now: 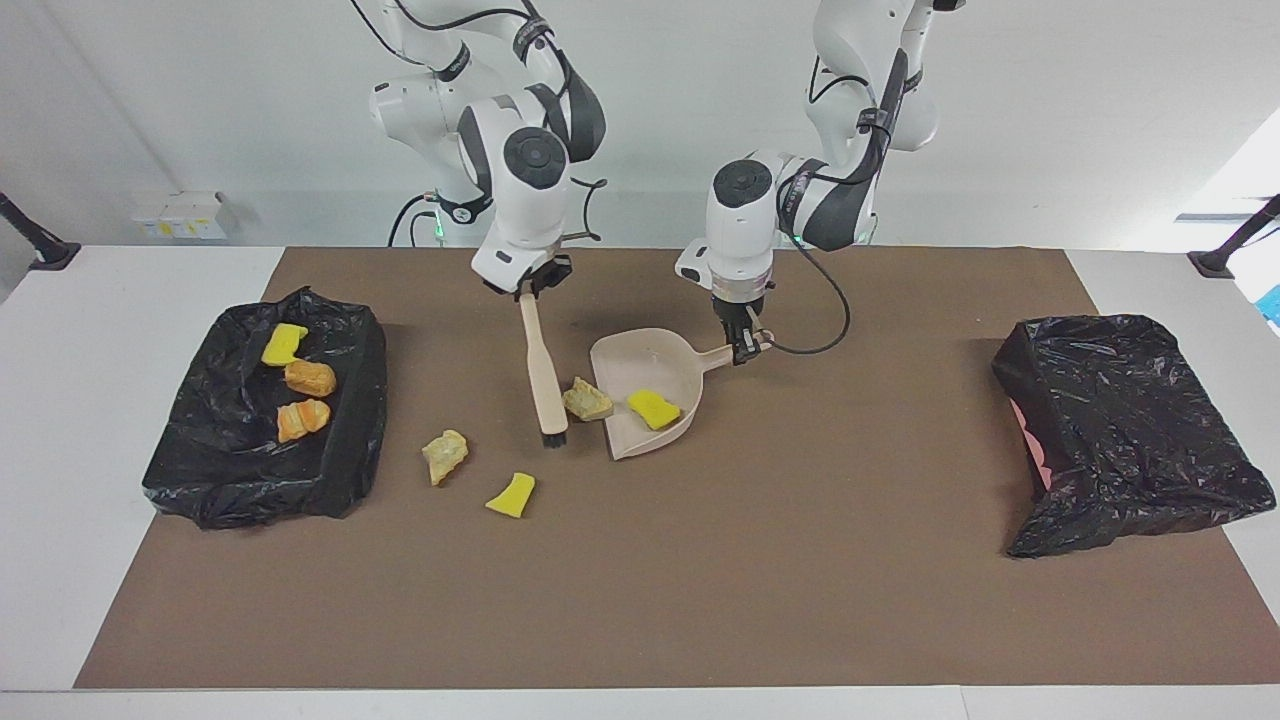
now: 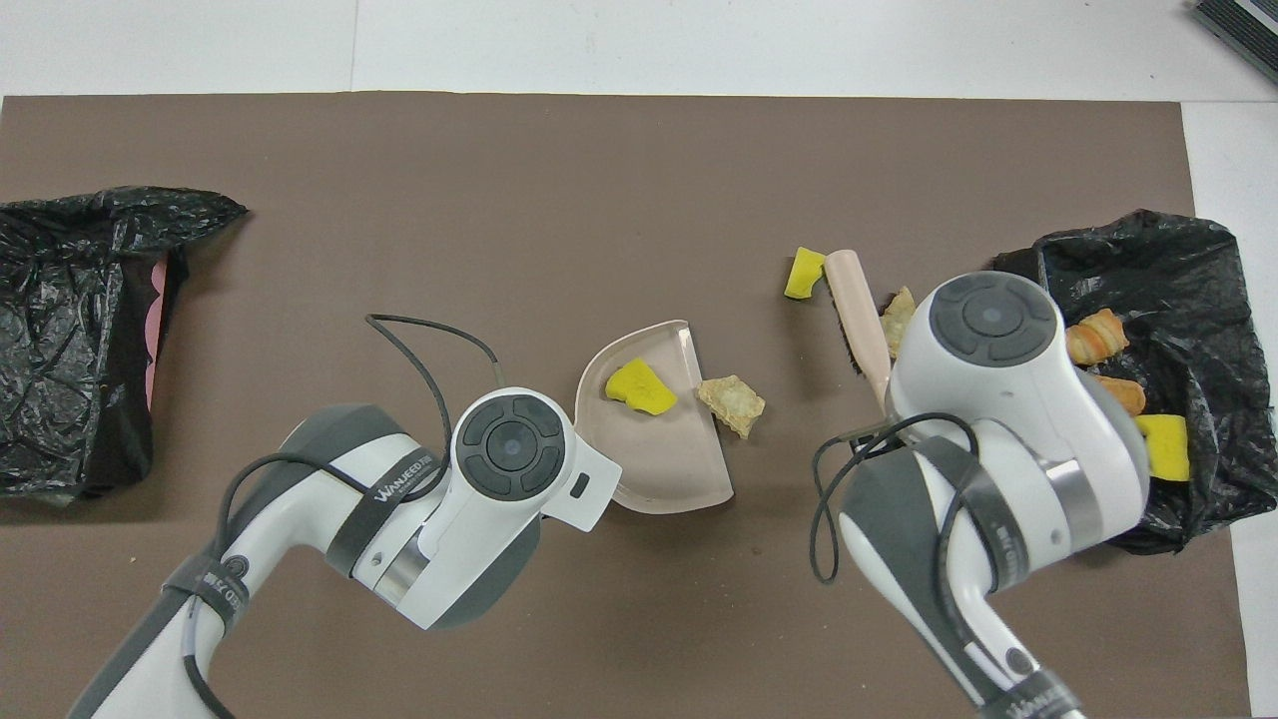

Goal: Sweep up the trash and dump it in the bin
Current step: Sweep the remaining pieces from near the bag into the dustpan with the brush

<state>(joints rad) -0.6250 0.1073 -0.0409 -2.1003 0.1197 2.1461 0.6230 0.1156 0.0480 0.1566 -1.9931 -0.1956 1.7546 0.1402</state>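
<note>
My left gripper (image 1: 745, 347) is shut on the handle of the beige dustpan (image 1: 628, 372), which lies on the brown mat. A yellow sponge scrap (image 1: 653, 408) sits in the pan, and a tan chunk (image 1: 587, 399) rests at its lip. My right gripper (image 1: 530, 288) is shut on the top of the beige brush (image 1: 545, 375), which hangs tilted with its black bristles beside that chunk. I cannot tell whether the bristles touch the mat. Two loose pieces of trash lie on the mat: a tan chunk (image 1: 445, 455) and a yellow scrap (image 1: 511, 495).
A black-bagged bin (image 1: 345, 440) at the right arm's end holds a yellow scrap (image 1: 284, 343) and two bread chunks (image 1: 310, 377). Another black-bagged bin (image 1: 1120, 430) stands at the left arm's end. A cable loops from the left wrist (image 2: 429, 335).
</note>
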